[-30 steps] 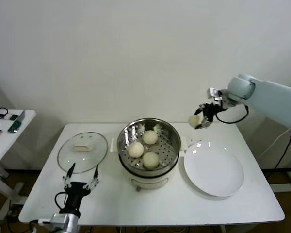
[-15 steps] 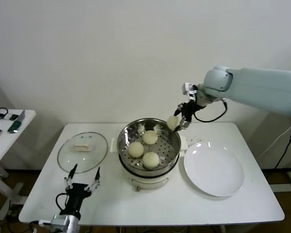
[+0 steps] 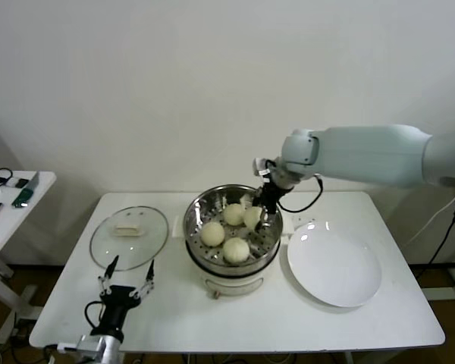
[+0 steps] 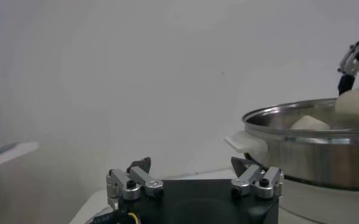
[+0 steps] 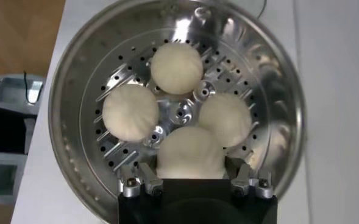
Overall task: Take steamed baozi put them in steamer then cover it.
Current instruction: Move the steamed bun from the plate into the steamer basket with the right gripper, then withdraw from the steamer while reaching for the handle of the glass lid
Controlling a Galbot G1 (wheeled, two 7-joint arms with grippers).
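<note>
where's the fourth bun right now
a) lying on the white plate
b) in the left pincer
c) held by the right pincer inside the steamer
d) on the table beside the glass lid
c: the right pincer is shut on the fourth bun down inside the steamer, next to the three buns already on its tray, while the white plate is bare.

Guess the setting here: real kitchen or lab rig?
Likely a lab test setup, not a kitchen: a bare white table against a blank wall, holding only the steamer, its glass cover and a white plate, with scissors and a knife on a side desk.
</note>
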